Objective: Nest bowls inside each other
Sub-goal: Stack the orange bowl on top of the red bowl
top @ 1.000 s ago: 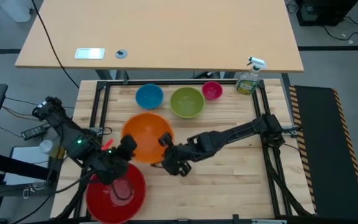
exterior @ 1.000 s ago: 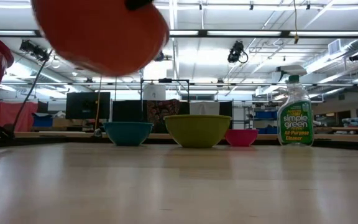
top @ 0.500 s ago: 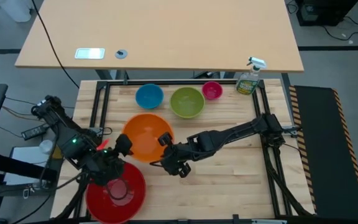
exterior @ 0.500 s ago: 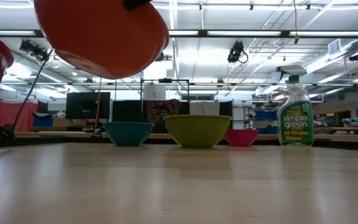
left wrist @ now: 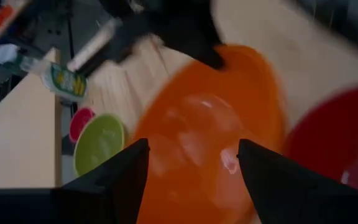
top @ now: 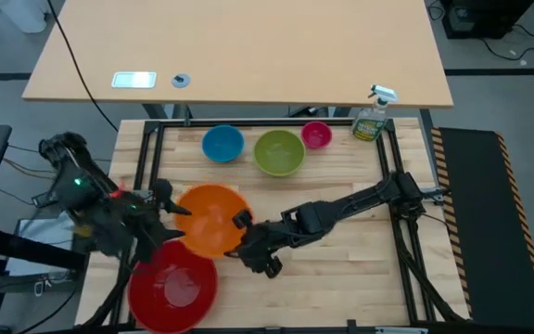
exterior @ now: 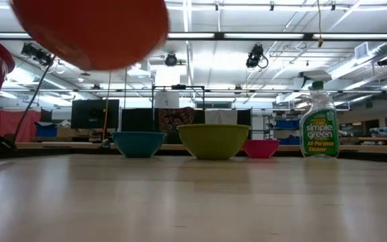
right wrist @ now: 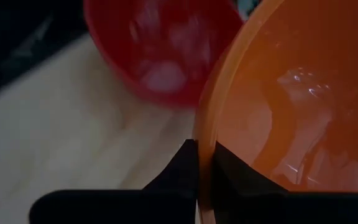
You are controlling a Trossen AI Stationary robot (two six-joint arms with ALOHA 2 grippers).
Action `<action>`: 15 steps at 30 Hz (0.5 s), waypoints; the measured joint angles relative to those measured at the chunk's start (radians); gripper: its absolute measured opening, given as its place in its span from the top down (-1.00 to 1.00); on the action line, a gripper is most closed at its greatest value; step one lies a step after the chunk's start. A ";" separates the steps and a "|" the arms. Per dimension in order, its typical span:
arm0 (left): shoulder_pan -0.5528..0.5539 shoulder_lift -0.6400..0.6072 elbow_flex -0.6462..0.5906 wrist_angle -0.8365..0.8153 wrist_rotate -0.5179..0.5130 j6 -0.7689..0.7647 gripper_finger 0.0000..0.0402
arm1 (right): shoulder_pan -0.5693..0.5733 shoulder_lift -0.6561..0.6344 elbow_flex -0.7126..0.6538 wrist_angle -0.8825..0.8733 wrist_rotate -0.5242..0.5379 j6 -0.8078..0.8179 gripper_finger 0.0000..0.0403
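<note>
The orange bowl (top: 211, 218) hangs in the air, seen from below in the low view (exterior: 89, 30). My right gripper (top: 244, 225) is shut on it. The red bowl (top: 172, 288) sits on its base at the table's near left, just nearer than the orange one (right wrist: 160, 50). My left gripper (top: 169, 202) stands open at the orange bowl's left side, touching nothing; its fingers (left wrist: 123, 171) frame the bowl. The blue (top: 222, 144), green (top: 279, 152) and pink (top: 316, 134) bowls stand in a row at the far side. My right gripper pinches the orange bowl's rim (right wrist: 201, 146) on the side toward the table's right, one finger inside the bowl and one outside. The fingers come slanting down from the right. The bowl is lifted clear of the table, mouth up.
A spray bottle (top: 372, 116) of green liquid stands at the far right, beside the pink bowl (exterior: 261, 148). A dark frame runs along the table's edges. Bare wood lies in the middle and the near right.
My left gripper has opened and risen, turning as it went. My right gripper has carried the orange bowl a little toward the near left, closer to the red bowl.
</note>
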State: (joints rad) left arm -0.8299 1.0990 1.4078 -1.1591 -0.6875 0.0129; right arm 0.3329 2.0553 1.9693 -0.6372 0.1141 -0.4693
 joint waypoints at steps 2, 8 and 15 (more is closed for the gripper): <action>0.000 -0.040 0.000 0.074 0.000 -0.014 -0.25 | 0.021 0.010 0.006 0.034 -0.008 -0.015 0.87; 0.010 -0.143 0.000 0.254 -0.049 -0.052 -0.25 | 0.061 0.063 0.010 0.114 -0.006 -0.052 0.86; 0.066 -0.159 0.000 0.246 -0.087 -0.099 -0.25 | 0.064 0.125 0.063 0.281 -0.057 -0.073 0.86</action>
State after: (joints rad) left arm -0.7638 0.9398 1.4075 -0.9136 -0.7741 -0.0864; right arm 0.3969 2.1808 2.0326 -0.3563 0.0574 -0.5421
